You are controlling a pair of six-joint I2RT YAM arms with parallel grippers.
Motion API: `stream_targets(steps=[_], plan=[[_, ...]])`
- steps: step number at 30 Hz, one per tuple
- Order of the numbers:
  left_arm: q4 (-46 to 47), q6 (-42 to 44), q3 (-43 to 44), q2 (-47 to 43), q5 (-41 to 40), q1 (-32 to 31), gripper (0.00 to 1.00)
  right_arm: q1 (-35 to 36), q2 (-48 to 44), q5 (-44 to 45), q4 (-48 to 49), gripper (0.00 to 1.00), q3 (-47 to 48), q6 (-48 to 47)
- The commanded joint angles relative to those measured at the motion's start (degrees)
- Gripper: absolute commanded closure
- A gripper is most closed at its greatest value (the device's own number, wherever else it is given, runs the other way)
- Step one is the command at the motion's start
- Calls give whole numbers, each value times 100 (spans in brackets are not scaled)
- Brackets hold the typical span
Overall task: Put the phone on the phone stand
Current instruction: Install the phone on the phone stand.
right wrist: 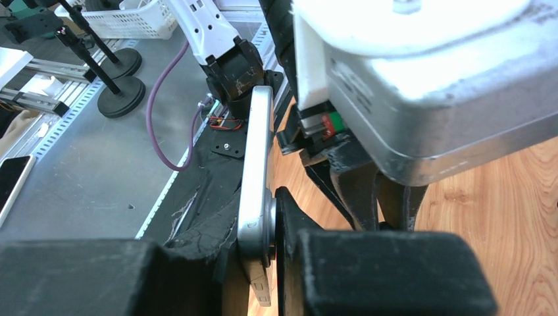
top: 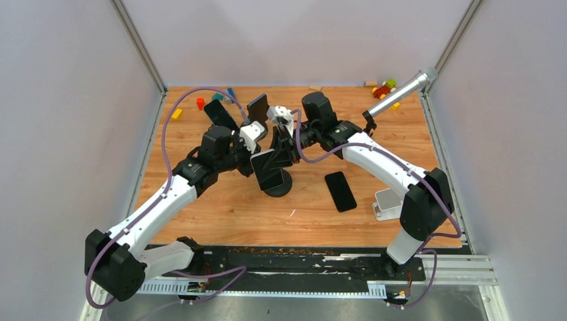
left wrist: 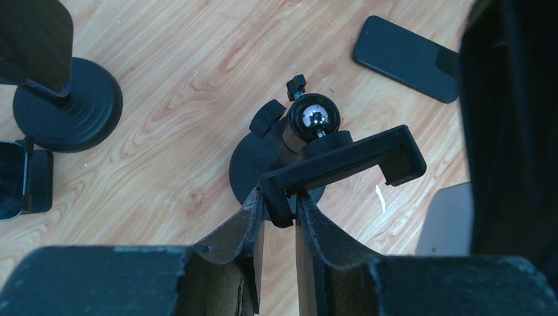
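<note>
The black phone stand stands mid-table on a round base. In the left wrist view its chrome ball joint carries a black clamp. My left gripper is shut on the near arm of that clamp. My right gripper is shut on the silver-edged phone, holding it by its front and back faces. From above, the phone is tilted, dark face up, just over the stand, with both grippers meeting there. The clamp itself is hidden under the phone in the top view.
A second black phone lies flat to the right of the stand, with a white holder beyond it. Two other stands holding phones are at the back. Toy blocks and a silver cylinder lie along the far edge.
</note>
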Motion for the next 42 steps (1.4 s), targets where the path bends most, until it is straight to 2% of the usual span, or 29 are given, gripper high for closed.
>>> stream_targets(steps=[1,7,23,30,42], plan=[[-136,178,32,190,531,23,100,-3,89,-463,37,100,426,-598],[-259,289,178,427,848,67,100,28,439,-623,-311,100,765,-1036],[-376,429,211,472,1065,209,100,37,1110,-628,-1896,100,1512,-2673],[-367,435,199,485,1135,226,100,5,1122,-514,-2104,100,1443,-3015],[-313,426,139,413,1045,244,100,-77,1063,-401,-2147,100,1360,-3072]])
